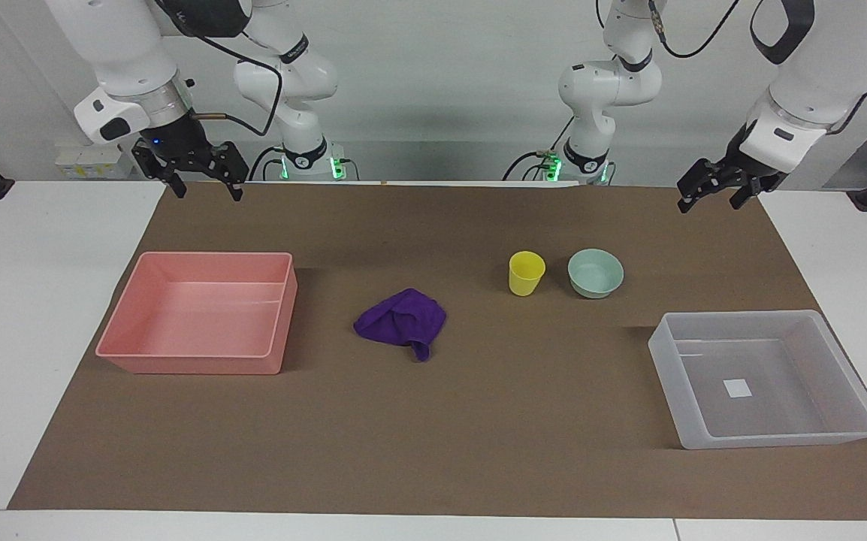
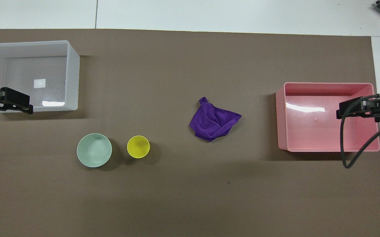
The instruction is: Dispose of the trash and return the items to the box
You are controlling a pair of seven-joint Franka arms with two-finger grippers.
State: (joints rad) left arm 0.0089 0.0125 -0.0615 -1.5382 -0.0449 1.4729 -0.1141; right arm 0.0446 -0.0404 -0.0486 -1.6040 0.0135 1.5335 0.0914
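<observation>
Brown mat (image 1: 478, 451): two bins, one cup (image 1: 526, 273), one bowl (image 1: 595, 273).

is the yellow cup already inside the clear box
No, the yellow cup stands upright on the brown mat beside the mint bowl, nearer to the robots than the clear box.

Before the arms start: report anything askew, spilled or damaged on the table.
Nothing spilled or damaged. The yellow cup and mint bowl stand upright, side by side, outside the translucent box. Only the purple cloth looks untidy, lying crumpled mid-table.
</observation>
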